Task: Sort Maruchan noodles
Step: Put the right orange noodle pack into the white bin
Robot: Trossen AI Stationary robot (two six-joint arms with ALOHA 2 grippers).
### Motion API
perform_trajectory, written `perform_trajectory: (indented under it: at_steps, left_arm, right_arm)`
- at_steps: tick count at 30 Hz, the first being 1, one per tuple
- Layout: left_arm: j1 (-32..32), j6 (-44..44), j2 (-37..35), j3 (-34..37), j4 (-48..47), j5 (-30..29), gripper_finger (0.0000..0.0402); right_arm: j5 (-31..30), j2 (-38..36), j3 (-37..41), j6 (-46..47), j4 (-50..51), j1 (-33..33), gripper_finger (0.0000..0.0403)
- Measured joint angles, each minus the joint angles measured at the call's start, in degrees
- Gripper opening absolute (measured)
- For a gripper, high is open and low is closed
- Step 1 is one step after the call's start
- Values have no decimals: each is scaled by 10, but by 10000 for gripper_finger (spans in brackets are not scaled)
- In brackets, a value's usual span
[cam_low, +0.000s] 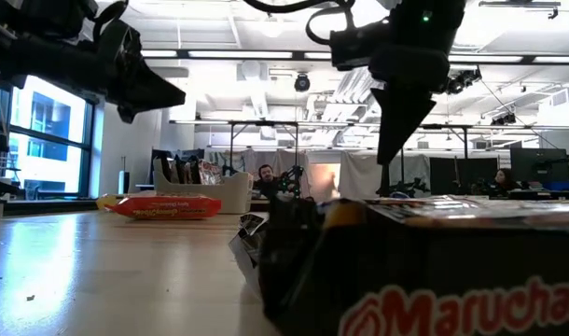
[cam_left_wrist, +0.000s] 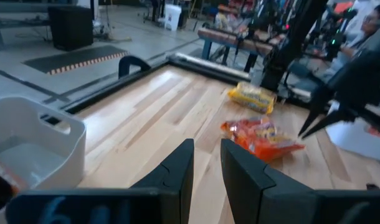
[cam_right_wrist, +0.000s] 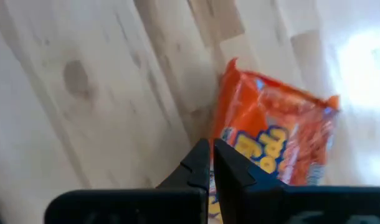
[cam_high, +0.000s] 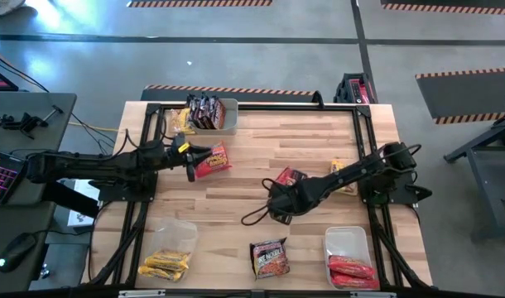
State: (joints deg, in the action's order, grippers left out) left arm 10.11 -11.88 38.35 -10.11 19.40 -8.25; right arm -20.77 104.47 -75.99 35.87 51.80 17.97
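R gripper (cam_high: 279,204) shut, empty, tips just short of red-orange Maruchan packet (cam_right_wrist: 280,146). Reopen, straddle packet edge w/ fingers, then pinch. L gripper (cam_left_wrist: 205,168) slightly open, empty, waits.

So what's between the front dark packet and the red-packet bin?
Nothing; the high view shows only bare tabletop between the dark packet and the clear bin holding red packets.

Bare wooden worktop (cam_high: 261,141) lies open between the left gripper (cam_high: 189,161) and the right gripper (cam_high: 273,199). A crinkly red-orange plastic noodle packet (cam_high: 211,161) lies just beside the left gripper; another (cam_high: 290,176) lies just beyond the right gripper.
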Motion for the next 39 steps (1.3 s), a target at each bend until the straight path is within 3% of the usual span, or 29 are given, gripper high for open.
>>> perform_trajectory:
  at_steps: [4,7,16,20,26,36,39]
  left_arm:
    - [0,1,0,0,17,0,69]
    - [0,0,0,0,15,-10,69]
    - [0,0,2,0,17,-11,69]
    - [0,0,15,0,21,12,69]
    - [0,0,80,0,74,52,69]
    - [-5,-1,262,-24,153,80,69]
    - [-21,13,326,-57,151,82,74]
  right_arm:
    - [30,0,0,73,24,7,3]
    - [49,6,0,153,80,14,28]
    - [64,43,0,289,97,33,191]
    - [52,67,0,329,101,32,223]
    - [47,91,0,376,108,32,186]
    - [6,109,0,340,105,46,13]
    - [-7,109,0,304,95,50,14]
